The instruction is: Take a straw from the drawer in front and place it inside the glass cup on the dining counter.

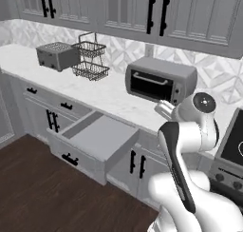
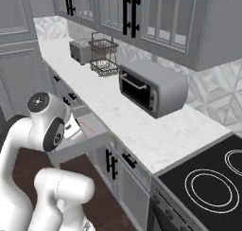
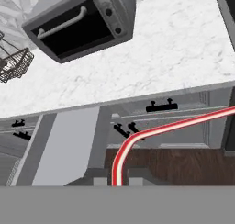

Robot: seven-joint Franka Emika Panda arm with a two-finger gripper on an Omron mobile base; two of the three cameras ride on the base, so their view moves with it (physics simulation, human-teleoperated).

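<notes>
Pink-red straw [image 3: 137, 138] rises from between the finger tips at the bottom edge of the hand view, bends, then runs off toward the right edge. Gripper [image 3: 117, 182] looks clenched on its lower end; the tips themselves are mostly hidden at the frame's bottom, so the depth of the hold cannot be read.

Outward: open drawer [image 1: 97, 138] sits below and to the left in the hand view, its grey floor bare where it shows. From the right base camera a thin red line shows near the hand, over the drawer [image 2: 85, 126]. Worktop [image 3: 151, 62] beyond carries a toaster oven [image 1: 160, 80], a wire basket rack [image 1: 90, 60] and a toaster [image 1: 57, 55]; stove [image 2: 208, 182] lies to the right.

Glass cup and dining counter: not seen from here.

Risks, as judged:
- Long free end sticks out sideways. A swing or base turn could catch it on the worktop edge, the cabinet handles [image 3: 161, 107] or the drawer front, and twist it in the grip.
- Thin, smooth shaft held near one end; may pivot or slip out.
- Bent top leading makes entry into a small cup awkward; could tip the cup.
</notes>
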